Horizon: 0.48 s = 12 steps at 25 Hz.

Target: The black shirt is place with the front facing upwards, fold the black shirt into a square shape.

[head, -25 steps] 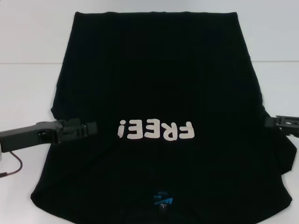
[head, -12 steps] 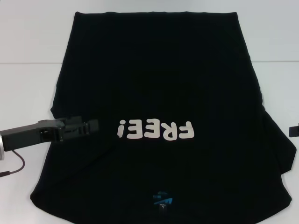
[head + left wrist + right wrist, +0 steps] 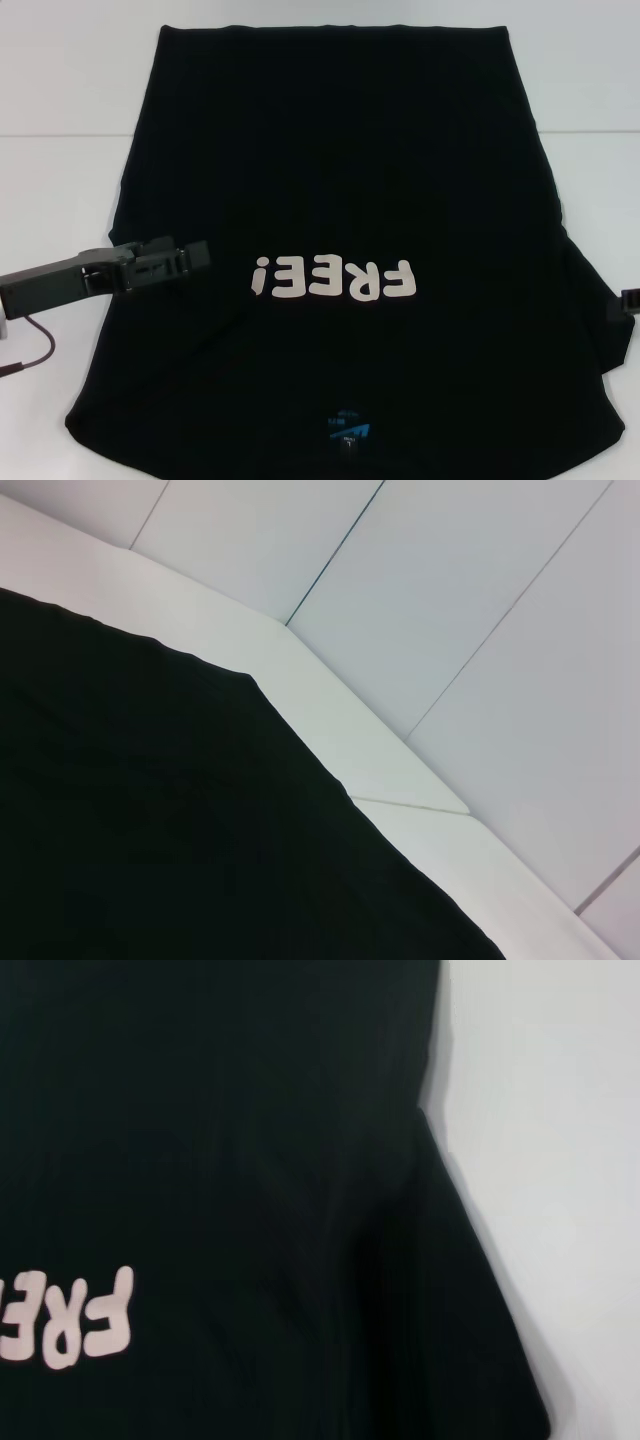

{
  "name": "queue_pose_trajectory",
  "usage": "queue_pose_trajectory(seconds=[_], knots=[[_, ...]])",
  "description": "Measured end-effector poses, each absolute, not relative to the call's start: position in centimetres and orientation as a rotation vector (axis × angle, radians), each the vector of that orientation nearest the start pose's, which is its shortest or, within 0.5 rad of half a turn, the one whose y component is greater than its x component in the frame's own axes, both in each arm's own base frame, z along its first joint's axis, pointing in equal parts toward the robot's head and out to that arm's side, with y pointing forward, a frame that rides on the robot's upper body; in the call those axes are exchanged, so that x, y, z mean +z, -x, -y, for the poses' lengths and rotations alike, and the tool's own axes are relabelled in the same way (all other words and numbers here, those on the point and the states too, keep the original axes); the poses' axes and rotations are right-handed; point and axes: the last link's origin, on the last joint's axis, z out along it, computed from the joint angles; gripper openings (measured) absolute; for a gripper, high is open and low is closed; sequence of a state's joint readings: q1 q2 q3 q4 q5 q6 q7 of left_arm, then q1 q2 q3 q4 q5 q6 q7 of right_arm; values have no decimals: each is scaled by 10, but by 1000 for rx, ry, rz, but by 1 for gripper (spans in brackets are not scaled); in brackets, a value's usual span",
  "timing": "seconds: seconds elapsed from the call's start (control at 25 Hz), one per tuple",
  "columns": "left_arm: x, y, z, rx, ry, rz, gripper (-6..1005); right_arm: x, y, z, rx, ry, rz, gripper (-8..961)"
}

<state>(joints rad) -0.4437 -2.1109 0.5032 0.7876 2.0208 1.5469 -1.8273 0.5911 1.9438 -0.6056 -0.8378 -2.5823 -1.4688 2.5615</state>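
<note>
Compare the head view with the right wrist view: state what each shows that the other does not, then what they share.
Only the head view shows the left gripper over the black shirt's left side, the right gripper at its right edge, the blue neck label and the whole "FREE!" lettering. Only the right wrist view shows the folds along the shirt's edge close up. Both show the shirt, part of the lettering and the white table.

Bright, even overhead light; soft focus throughout, black shirt (image 3: 340, 180) folds lost in darkness.
</note>
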Motion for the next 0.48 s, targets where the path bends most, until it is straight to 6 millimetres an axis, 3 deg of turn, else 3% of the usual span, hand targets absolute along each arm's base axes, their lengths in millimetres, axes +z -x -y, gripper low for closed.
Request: queue_pose_trajectory(seconds=[0.48], knots=[[32,292,-321,-873,2343,1255,861,67,-335,-356,99,1966,-1859,938]])
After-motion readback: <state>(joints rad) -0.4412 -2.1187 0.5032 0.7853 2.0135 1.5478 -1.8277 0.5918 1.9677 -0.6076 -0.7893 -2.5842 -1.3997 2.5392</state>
